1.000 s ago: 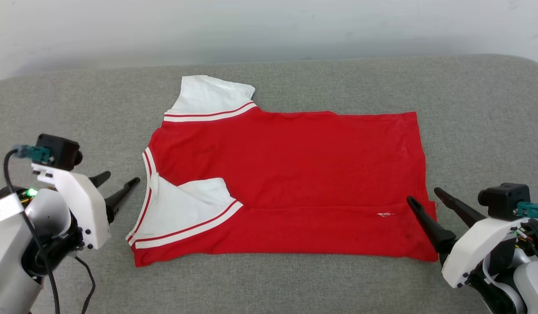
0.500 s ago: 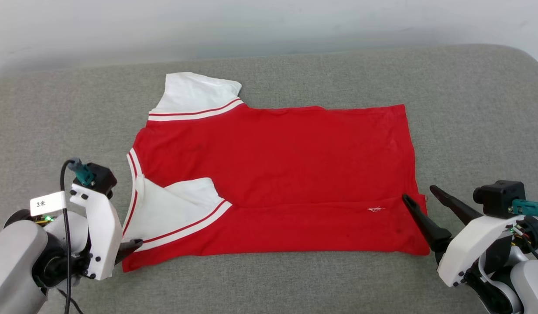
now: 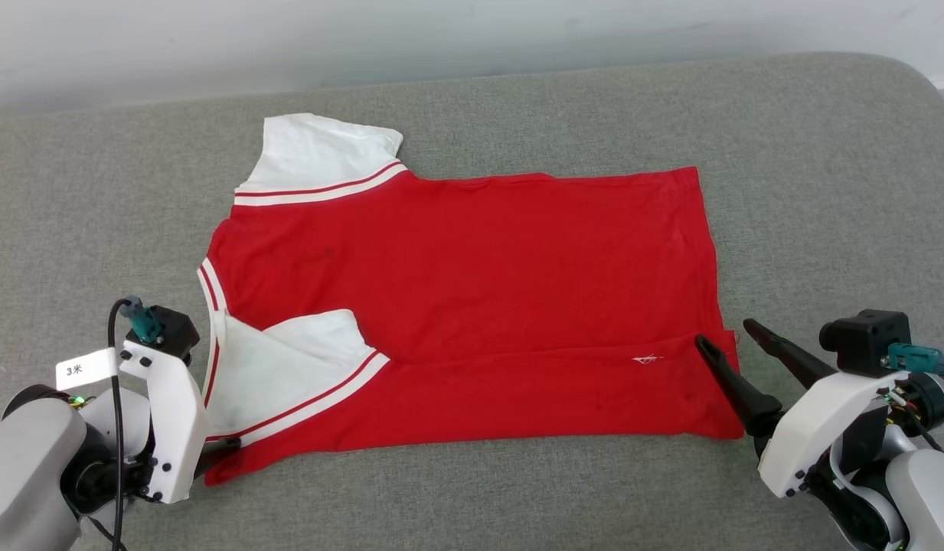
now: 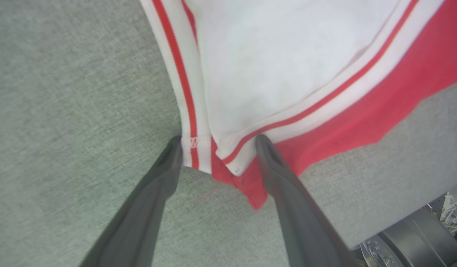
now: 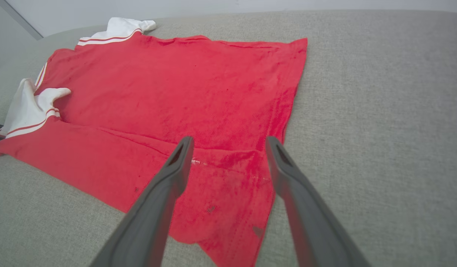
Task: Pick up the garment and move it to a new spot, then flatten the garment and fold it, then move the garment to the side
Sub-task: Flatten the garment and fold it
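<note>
as it lies, garment (image 3: 472,291): flat on grey cushion (image 3: 824,191)
left fingers (image 4: 158,189): apart, straddling sleeve corner (image 4: 230,163)
right fingers (image 3: 736,383): apart, astride hem edge (image 5: 282,137)

You see a red jersey T-shirt (image 3: 479,268) with white short sleeves and red-and-white striped trim, on a plain grey woven cushion (image 3: 824,191), before a pale wall (image 3: 441,38).

Garment (image 3: 472,306) on cushion (image 3: 824,191), between left gripper (image 4: 217,142) and right gripper (image 3: 723,334).
</note>
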Robot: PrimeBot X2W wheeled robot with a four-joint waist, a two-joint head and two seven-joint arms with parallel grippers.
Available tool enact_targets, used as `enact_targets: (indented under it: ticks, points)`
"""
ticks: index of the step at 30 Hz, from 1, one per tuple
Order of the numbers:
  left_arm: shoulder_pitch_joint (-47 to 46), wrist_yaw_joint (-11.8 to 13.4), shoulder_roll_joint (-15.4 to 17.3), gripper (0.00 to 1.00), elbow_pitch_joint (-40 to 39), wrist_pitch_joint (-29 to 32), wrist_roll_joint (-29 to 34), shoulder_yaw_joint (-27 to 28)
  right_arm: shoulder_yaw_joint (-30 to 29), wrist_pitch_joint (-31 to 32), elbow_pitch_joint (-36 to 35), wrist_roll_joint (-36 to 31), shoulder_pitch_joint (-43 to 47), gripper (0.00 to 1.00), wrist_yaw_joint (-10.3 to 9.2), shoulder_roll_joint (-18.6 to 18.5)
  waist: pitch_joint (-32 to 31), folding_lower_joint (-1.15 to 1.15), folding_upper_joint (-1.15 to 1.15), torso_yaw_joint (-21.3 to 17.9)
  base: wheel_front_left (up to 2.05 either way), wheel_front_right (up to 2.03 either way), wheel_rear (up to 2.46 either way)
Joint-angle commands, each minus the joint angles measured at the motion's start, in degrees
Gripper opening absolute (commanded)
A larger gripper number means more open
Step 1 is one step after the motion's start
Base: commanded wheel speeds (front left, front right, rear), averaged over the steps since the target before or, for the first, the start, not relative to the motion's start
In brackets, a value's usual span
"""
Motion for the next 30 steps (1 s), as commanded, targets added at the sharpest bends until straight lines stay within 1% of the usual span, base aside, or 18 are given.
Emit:
enact_targets:
  ticks: [1,2,6,9,14,17,23,27,30]
  points:
    - [3.7,0.0,-1.8,0.42,2.3,0.8,-0.3,-3.3,0.0,-0.2,0.2,0.2,-0.9,1.0,-0.04,0.0,-0.1,0.01,0.0,0.0,0.0,0.0,0.0]
    - [3.5,0.0,-2.0,0.0,2.2,0.3,-0.6,-3.4,0.0,-0.1,0.2,0.2,-1.0,1.0,-0.04,-0.1,-0.2,0.01,0.0,0.1,0.0,0.0,0.0]
    - [1.9,0.1,-2.5,0.0,1.4,-3.1,-2.8,-1.8,-0.2,0.4,-0.4,0.1,-1.6,1.0,-0.04,-1.1,-1.0,0.01,0.0,0.5,0.0,0.0,0.0]
    - [0.4,0.0,-1.9,0.0,-0.4,-5.2,-3.6,-1.2,-0.1,1.8,-1.4,-0.2,-2.8,1.0,-0.04,-2.7,-1.6,0.01,0.0,1.0,0.0,0.0,0.0]
    - [-1.4,0.0,-0.1,0.0,-4.0,-8.1,-4.1,-0.3,-0.1,5.5,-3.4,0.0,-6.1,1.0,-0.04,-6.6,-2.5,0.01,0.0,1.8,0.0,0.0,0.0]
    - [-1.7,0.0,0.4,0.0,-6.0,-9.3,-3.8,-0.3,1.3,10.6,-4.2,1.2,-7.9,1.0,-0.04,-9.4,-2.8,0.01,0.0,2.2,0.0,0.0,0.0]
    - [-1.5,0.2,0.8,0.0,-9.1,-10.3,-3.2,-0.3,5.8,24.2,-4.8,4.2,-10.9,1.0,-0.04,-14.1,-2.8,0.01,0.0,2.8,0.0,0.0,0.0]
    - [-1.4,0.7,0.7,0.0,-10.2,-10.5,-2.8,-0.5,8.7,31.5,-3.6,6.0,-10.6,1.0,-0.04,-15.2,-2.3,0.01,0.0,3.3,0.0,0.0,0.0]
    - [-1.6,0.9,0.4,0.0,-10.9,-10.7,-2.5,-0.6,9.6,34.3,-2.3,7.4,-10.1,1.0,-0.04,-14.5,-1.7,0.01,0.0,3.7,0.0,0.0,0.0]
